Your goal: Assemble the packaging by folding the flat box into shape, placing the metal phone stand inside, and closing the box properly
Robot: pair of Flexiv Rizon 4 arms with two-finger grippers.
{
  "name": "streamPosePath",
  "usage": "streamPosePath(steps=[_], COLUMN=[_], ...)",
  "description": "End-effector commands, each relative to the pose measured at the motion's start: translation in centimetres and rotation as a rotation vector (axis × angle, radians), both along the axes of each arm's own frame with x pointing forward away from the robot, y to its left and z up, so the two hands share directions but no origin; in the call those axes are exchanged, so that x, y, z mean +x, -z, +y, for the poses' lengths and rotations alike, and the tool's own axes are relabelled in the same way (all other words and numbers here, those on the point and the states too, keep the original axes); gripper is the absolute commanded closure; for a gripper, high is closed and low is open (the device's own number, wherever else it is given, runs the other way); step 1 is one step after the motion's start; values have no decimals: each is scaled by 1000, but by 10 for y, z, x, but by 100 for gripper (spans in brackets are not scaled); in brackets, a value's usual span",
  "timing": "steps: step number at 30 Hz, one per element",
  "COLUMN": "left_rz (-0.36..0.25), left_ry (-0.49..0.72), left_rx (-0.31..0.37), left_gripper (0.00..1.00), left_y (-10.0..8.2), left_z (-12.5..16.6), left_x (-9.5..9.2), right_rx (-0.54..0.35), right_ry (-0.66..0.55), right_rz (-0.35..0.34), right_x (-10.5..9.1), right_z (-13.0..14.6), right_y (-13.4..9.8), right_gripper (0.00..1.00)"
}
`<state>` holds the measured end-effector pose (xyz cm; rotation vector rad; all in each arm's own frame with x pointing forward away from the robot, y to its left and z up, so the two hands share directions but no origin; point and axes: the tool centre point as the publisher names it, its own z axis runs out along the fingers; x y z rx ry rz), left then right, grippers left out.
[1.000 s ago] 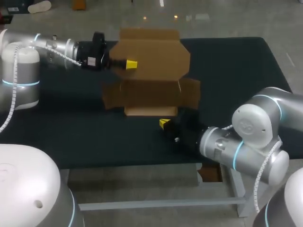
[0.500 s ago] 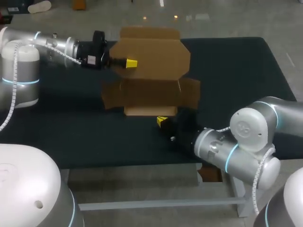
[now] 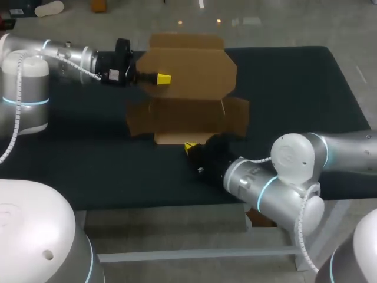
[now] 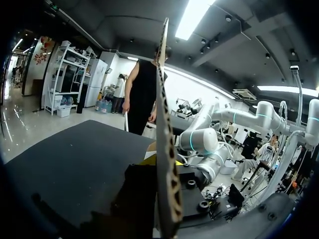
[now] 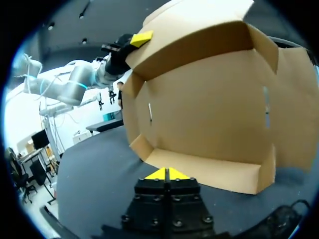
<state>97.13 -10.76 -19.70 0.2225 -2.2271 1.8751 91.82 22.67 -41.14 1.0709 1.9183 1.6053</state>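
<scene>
The half-folded cardboard box [image 3: 187,121] sits on the dark table [image 3: 283,82], its lid panel [image 3: 191,65] standing upright. The left gripper [image 3: 160,78] pinches that panel's side edge, cardboard clamped between its fingers. The right gripper [image 5: 166,174], tips pressed together and empty, lies low on the table just in front of the box's front wall [image 5: 209,172]

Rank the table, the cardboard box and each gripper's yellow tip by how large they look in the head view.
1. table
2. cardboard box
3. yellow tips of the left gripper and right gripper: both tiny and much alike, so not ranked against each other.
</scene>
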Motion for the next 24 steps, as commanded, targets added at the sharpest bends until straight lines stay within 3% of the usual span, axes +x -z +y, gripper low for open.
streamPosePath(steps=[1,24], left_rz=[1,1], left_ry=[4,4], left_rx=[3,3], left_gripper=[100,100], left_y=[1,1], left_z=[2,2], left_x=[1,1], right_rx=[-125,-207], right_ry=[338,396], right_rz=[-2,32], right_x=[2,19], right_z=[3,-13], right_y=[-3,9], right_gripper=[100,100])
